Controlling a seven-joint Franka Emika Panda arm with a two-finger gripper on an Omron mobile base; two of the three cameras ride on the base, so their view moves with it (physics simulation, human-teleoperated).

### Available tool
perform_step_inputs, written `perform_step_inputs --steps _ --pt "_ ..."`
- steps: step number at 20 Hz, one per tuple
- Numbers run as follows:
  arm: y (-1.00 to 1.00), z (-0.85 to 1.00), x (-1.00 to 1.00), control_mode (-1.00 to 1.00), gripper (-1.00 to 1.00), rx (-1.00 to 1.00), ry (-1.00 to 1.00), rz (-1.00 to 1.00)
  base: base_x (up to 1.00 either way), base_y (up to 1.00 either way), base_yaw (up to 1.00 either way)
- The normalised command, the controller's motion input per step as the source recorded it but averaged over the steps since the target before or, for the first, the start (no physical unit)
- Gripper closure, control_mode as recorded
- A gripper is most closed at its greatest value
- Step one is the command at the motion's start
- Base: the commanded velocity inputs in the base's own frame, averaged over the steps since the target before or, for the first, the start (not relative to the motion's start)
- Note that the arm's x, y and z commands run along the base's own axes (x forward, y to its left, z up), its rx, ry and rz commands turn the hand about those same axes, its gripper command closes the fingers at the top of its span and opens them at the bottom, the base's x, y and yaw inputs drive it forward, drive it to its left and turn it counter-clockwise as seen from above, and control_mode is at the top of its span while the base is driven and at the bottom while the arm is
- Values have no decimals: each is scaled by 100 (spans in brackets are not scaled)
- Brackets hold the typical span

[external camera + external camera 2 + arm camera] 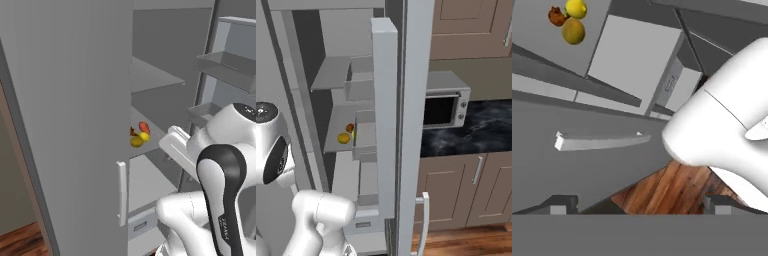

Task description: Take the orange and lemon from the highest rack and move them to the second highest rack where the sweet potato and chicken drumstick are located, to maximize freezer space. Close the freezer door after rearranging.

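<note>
Left base view gives us the freezer (65, 100) with its interior exposed: the highest rack (150, 75) lies bare, and on the second highest rack (152, 142) the orange (136, 142), the lemon (144, 136), the sweet potato (144, 127) and the chicken drumstick (133, 132) sit bunched together near its front left corner. In the hand view we see the same cluster, the lemon touching the orange with the drumstick just beside them. We judge the fruit transfer finished, so the step in hand is closing the freezer door (384, 115), which stands swung out, edge-on in the right base view.

Our gripper (639, 212) has its jaws spread wide and carries nothing; it looks down along a grey panel with a white bar handle (599, 142), well apart from the food.

Next, we reckon, the arm must get behind the open door's outer face and push it round until it shuts, keeping elbow and base clear of its swing.
</note>
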Motion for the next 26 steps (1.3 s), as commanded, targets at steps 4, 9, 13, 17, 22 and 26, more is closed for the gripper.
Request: perform_step_inputs --steps 4,9,13,17,22,26 --pt "0 0 0 100 -100 0 0 0 -100 -16 -52" --pt "0 0 0 100 -100 0 0 0 -74 -62 -37" --pt "0 0 0 100 -100 0 0 0 -37 -89 -9" --pt "0 0 0 100 -100 0 0 0 -10 -99 0" --pt "0 0 0 100 -100 0 0 0 -1 -100 3" --pt "0 0 0 100 -100 0 0 0 1 -94 15"
